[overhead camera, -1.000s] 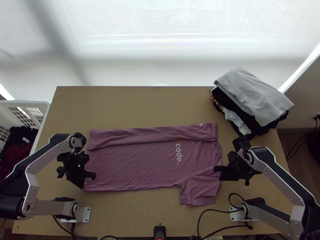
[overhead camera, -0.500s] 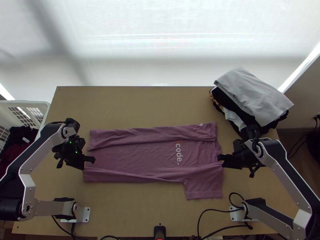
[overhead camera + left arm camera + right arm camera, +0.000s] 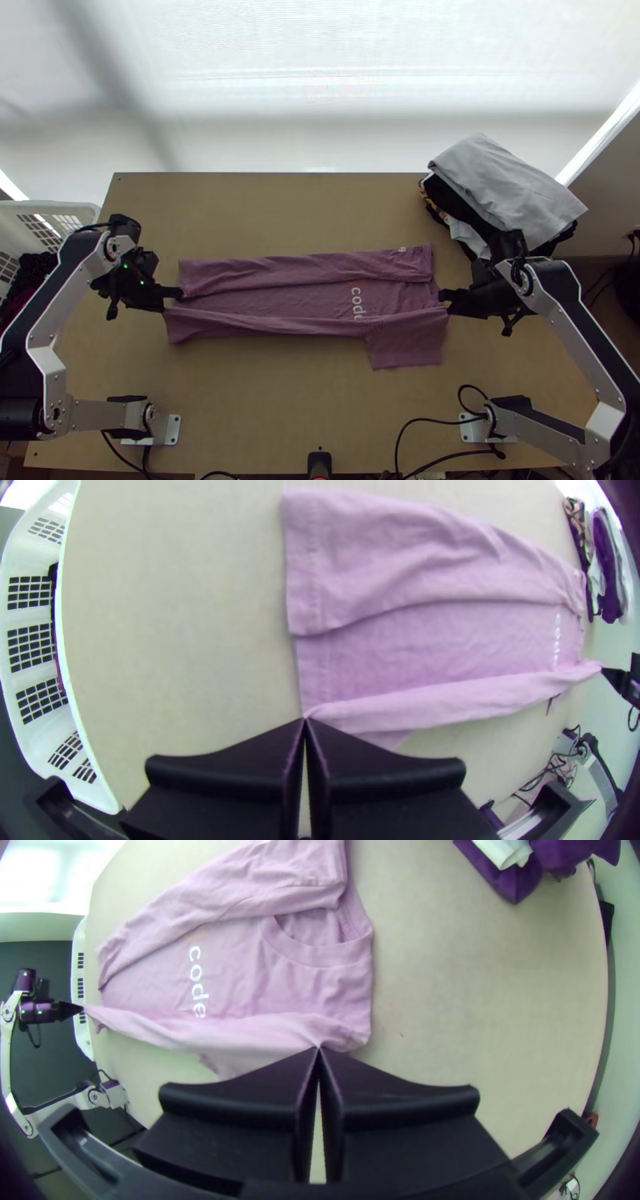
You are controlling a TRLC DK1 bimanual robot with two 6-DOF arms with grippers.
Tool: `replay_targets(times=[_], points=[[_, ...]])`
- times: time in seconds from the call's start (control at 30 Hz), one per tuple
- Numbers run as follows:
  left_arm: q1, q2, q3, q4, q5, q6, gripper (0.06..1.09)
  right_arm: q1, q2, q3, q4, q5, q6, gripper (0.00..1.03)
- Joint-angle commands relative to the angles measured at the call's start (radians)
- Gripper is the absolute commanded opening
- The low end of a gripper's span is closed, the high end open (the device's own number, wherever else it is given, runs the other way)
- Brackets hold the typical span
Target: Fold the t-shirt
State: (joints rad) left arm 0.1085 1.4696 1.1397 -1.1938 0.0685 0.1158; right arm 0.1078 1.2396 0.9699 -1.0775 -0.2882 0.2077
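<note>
Since the earlier frames, both my arms have moved toward the far side, drawing the near side of the t-shirt (image 3: 280,302) with them, so it now covers more of the white lettering (image 3: 357,300).

Nearest on the bench (image 3: 264,416), the loose sleeve (image 3: 406,348) trails from the right end of the cloth. Just beyond it, the near side is drawn into a long raised fold between my 2 grips. The jaws of my left gripper (image 3: 305,720) are closed on the fold at the hem end; those of my right gripper (image 3: 319,1049) are closed on it at the shoulder end. Farther on, the body lies spread, and at its far side a long strip (image 3: 304,270) is already folded inward. Beyond the shirt's right end sits a pile of clothes (image 3: 512,192).

I take this as the 2nd lengthwise fold, partly made. Next I should carry both ends farther at the same pace, keep the band taut, lower it along the far strip, and only then let go. The sleeve could drag or twist, so it may need tucking in before I fold the length.
</note>
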Motion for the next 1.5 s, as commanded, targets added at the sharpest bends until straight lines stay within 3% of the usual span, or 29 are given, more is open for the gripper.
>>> replay_targets(times=[0.0, 0.9, 1.47], points=[[0.019, 0.008, 0.054, 0.002, 0.019, -0.022, 0.10, -0.007, 0.043, 0.056, -0.006, 0.006, 0.004, 0.03], [-0.035, 0.221, 0.241, 0.151, 0.019, -0.183, 0.10, 0.013, 0.416, 0.349, 0.186, 0.063, 0.127, 0.03], [-0.029, 0.357, 0.321, 0.203, 0.017, -0.208, 0.10, 0.038, 0.615, 0.418, 0.343, 0.170, 0.125, 0.03]])
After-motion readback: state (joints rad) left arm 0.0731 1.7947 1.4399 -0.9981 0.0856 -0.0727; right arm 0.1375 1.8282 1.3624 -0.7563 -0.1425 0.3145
